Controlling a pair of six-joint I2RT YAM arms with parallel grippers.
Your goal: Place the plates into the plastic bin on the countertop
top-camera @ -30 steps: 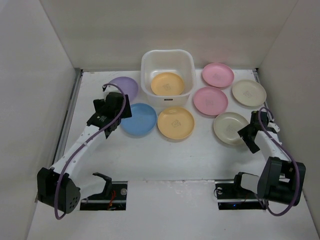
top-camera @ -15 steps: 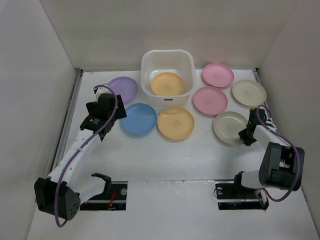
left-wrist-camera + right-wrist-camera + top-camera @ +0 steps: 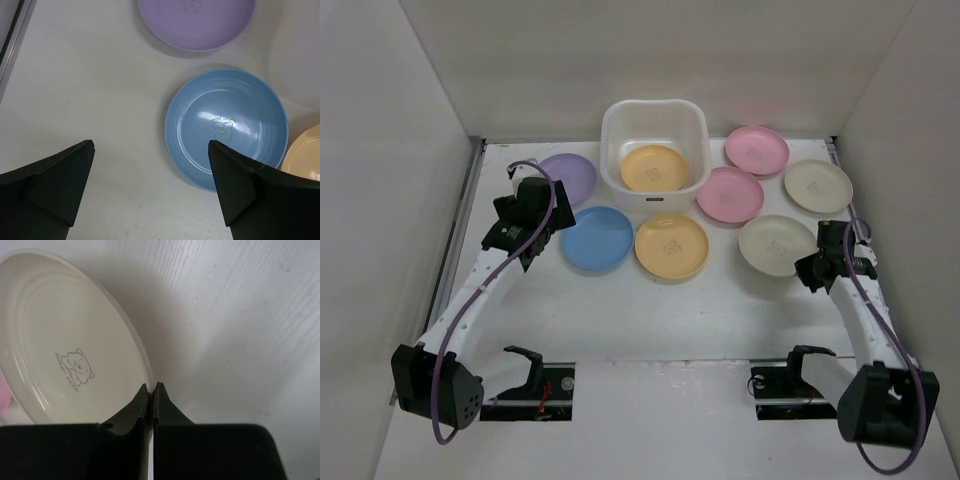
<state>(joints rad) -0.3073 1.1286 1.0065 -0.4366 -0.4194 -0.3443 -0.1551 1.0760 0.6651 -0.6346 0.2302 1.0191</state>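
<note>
While the nearer cream plate (image 3: 60, 340) is pinched at its rim by the right claw (image 3: 151, 386) at the right of the counter (image 3: 720, 310), the left claw (image 3: 150, 143) is held spread beside the blue plate (image 3: 225, 125). One yellow-orange plate (image 3: 653, 166) is seen inside the plastic bin (image 3: 620, 115).

The countertop (image 3: 650, 310) carries the plastic bin (image 3: 607, 140) and scattered plates (image 3: 597, 238) (all pastel).

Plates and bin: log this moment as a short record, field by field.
bin: holds one yellow-orange plate
countertop: six plates lying flat outside the bin
left gripper: open, over bare countertop beside the blue plate
right gripper: shut on the rim of the near cream plate
</note>
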